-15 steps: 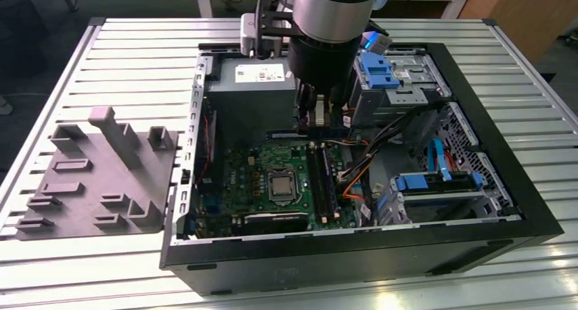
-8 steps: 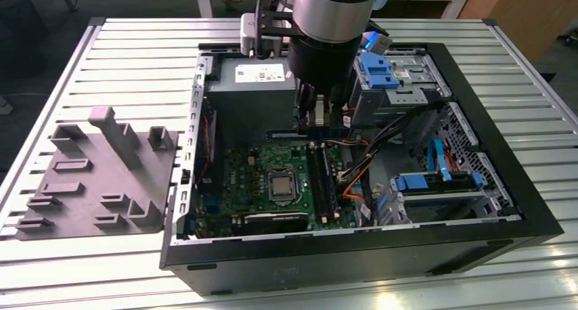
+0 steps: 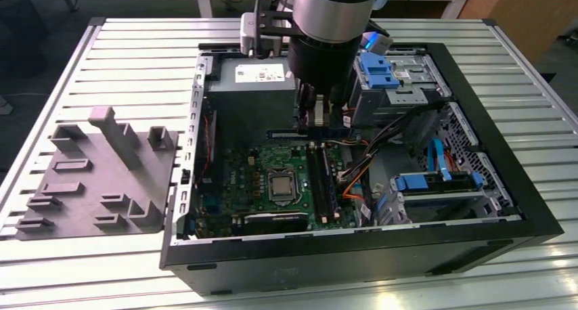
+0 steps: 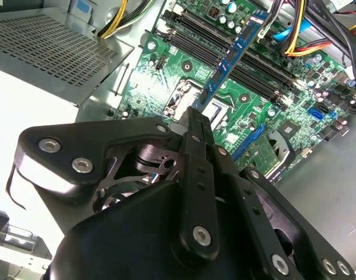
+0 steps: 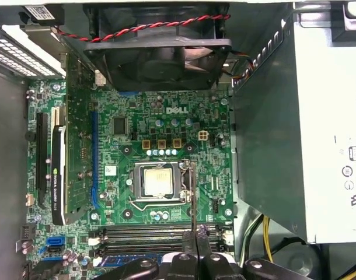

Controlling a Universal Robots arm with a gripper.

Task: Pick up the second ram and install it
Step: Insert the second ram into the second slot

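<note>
My gripper point(image 4: 196, 114) is shut on a long blue ram stick point(image 4: 233, 58), held near its middle. The stick reaches out from the fingertips over the green motherboard point(image 4: 166, 64) and crosses above the black ram slots point(image 4: 248, 73). In the exterior view the gripper point(image 3: 316, 124) hangs inside the open computer case, over the far end of the ram slots point(image 3: 321, 181). In the first wrist view the gripper point(image 5: 195, 242) sits just above the slots point(image 5: 154, 233), close to the processor socket point(image 5: 157, 181).
A grey power supply point(image 3: 248, 86) stands close to the gripper on the exterior view's left, and blue drive cages point(image 3: 380, 70) and cables point(image 3: 361, 168) on its right. A fan point(image 5: 160, 52) and graphics card point(image 5: 58, 169) lie inside the case. A grey parts holder point(image 3: 99, 181) lies outside.
</note>
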